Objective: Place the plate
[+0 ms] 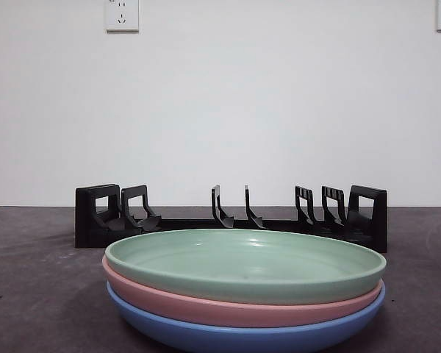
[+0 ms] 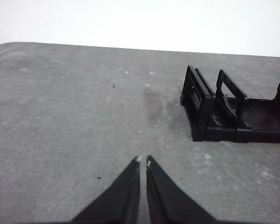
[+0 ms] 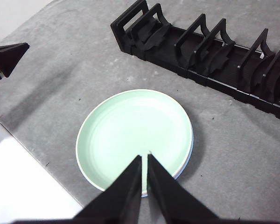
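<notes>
Green plate [image 1: 244, 263] is sitting on top of a stack of three, over a pink plate [image 1: 235, 307] and a blue plate [image 1: 242, 337], near the front edge of the grey table [image 1: 29, 294]. Behind the stack, toward the table's far edge, a black rack [image 1: 231, 218] is lying lengthwise with its upright dividers empty, so nothing is placed yet.

Right gripper [image 3: 145, 158] is hanging above the near rim of the green plate, its jaws pressed together and holding nothing. Left gripper [image 2: 143, 161] is waiting over bare table off one end of the rack, jaws likewise closed and empty.

Risks, as I judge them: the jaws are needing to part before they can take the thin rim, and coming down closed would only be pushing the stack. A pinch reaching too deep may be catching the pink plate as well. The glazed rim is looking slick, so a plate tilted upright for a slot could be slipping, or knocking a divider and shifting the light rack.
</notes>
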